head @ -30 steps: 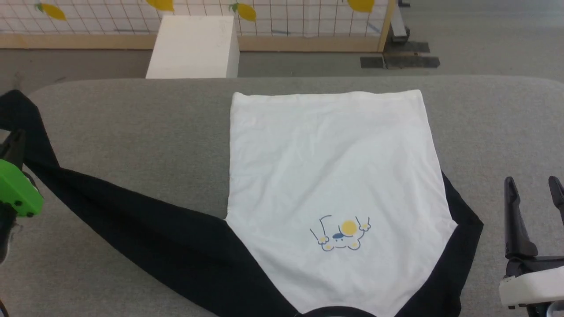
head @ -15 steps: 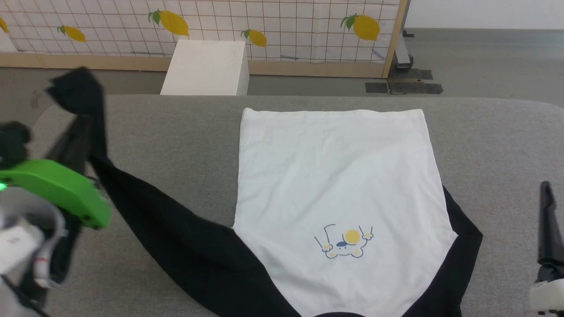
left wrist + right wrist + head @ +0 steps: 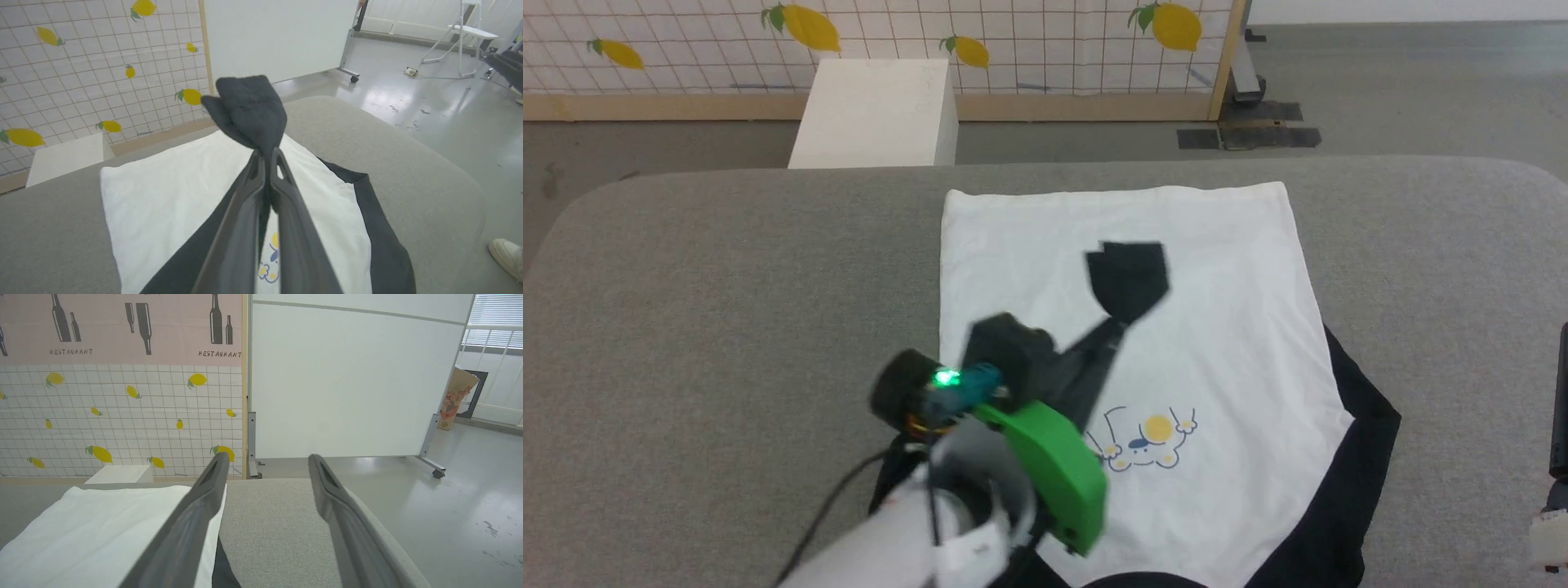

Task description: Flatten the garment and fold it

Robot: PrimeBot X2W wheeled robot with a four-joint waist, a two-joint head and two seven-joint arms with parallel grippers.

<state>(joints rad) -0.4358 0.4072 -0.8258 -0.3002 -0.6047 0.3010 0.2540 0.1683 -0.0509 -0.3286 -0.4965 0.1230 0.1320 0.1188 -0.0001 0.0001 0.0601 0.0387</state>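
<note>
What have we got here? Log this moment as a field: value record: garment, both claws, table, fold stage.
garment: white body flat on the table, print face up, collar toward the robot
left claw: shut on the sleeve cuff, holding it above the white body
other sleeve: black, lying along the body's right edge
right claw: open, empty, above the table to the right of the garment
table: grey, padded
fold stage: one sleeve lifted across the body, not yet laid down

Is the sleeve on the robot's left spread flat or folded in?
Partly folded in: left gripper holds its cuff raised over the white body.
</note>
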